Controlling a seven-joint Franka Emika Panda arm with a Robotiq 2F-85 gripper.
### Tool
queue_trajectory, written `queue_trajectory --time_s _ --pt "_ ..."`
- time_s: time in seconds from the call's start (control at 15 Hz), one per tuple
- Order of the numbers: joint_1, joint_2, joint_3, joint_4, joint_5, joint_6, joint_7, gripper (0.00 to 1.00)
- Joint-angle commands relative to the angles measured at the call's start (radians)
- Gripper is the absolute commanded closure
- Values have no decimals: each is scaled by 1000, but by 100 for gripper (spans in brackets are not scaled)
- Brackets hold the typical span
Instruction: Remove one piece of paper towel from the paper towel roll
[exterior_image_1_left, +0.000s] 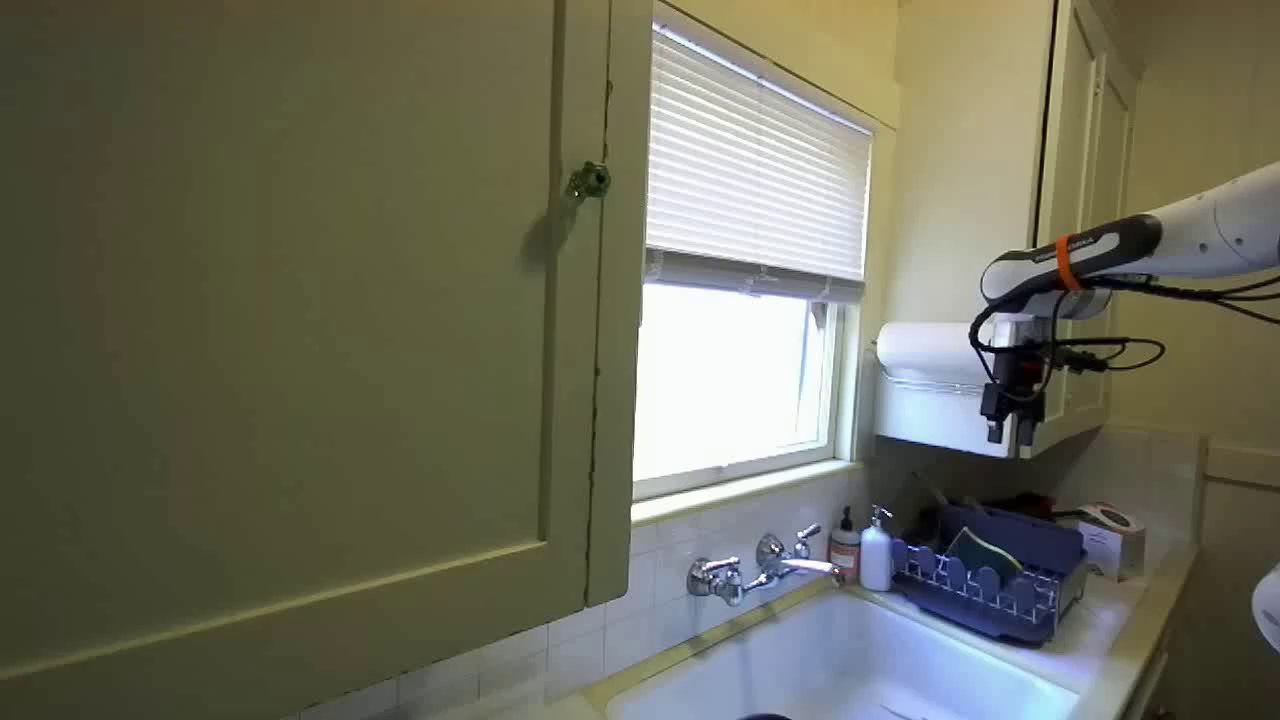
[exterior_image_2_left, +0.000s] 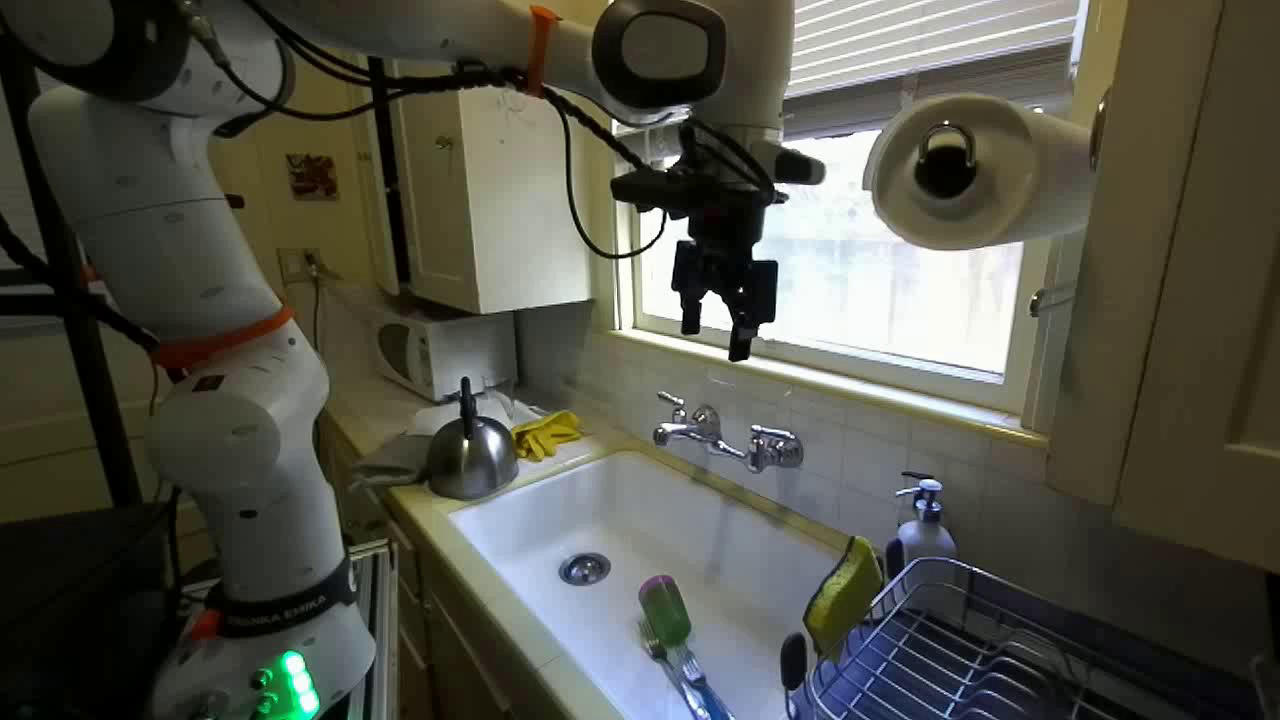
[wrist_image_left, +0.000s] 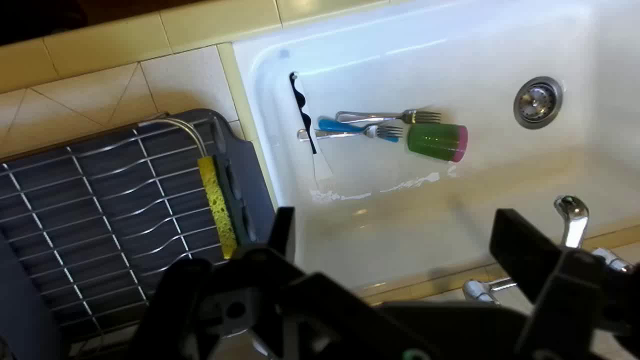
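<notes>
The white paper towel roll (exterior_image_1_left: 922, 350) lies horizontally in a metal wire holder on the side of a wall cabinet beside the window. In an exterior view, its open end (exterior_image_2_left: 1045, 180) with the wire loop faces the camera. No separate hanging piece of paper towel can be made out. My gripper (exterior_image_1_left: 1010, 435) overlaps the roll's right end in the other exterior view. In an exterior view the gripper (exterior_image_2_left: 715, 340) stands apart from the roll, over the sink, pointing down. In the wrist view the gripper's fingers (wrist_image_left: 392, 225) are wide apart with nothing between them. The roll is out of the wrist view.
Below the gripper is the white sink (wrist_image_left: 450, 65) with a green cup (wrist_image_left: 434, 141), forks and a knife. The faucet (exterior_image_2_left: 700, 432) juts from the wall. A dish rack (wrist_image_left: 100, 215) with a yellow sponge (wrist_image_left: 217, 205) and soap bottles (exterior_image_1_left: 876, 555) stand beside the sink. A kettle (exterior_image_2_left: 472, 458) stands opposite.
</notes>
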Motion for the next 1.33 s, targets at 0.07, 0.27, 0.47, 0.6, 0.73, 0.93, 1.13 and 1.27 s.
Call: queue_trajectory --time_s 0.07,0.27,0.47,0.6,0.73,0.93,1.13,1.27 --pt "-29 -19 31 -11 4 10 3 0" --pt "-29 -96 58 -60 -24 69 -17 0" --pt "-26 -202 74 -135 -33 179 -30 0" --pt "-33 -260 74 -175 -27 245 -6 0" --pt "-35 -291 50 -199 -7 301 -13 0" --pt "-64 -319 37 -234 9 402 70 0" --pt "-22 -333 -11 -250 19 470 -61 0" --pt "14 -351 -43 -258 25 480 -189 0"
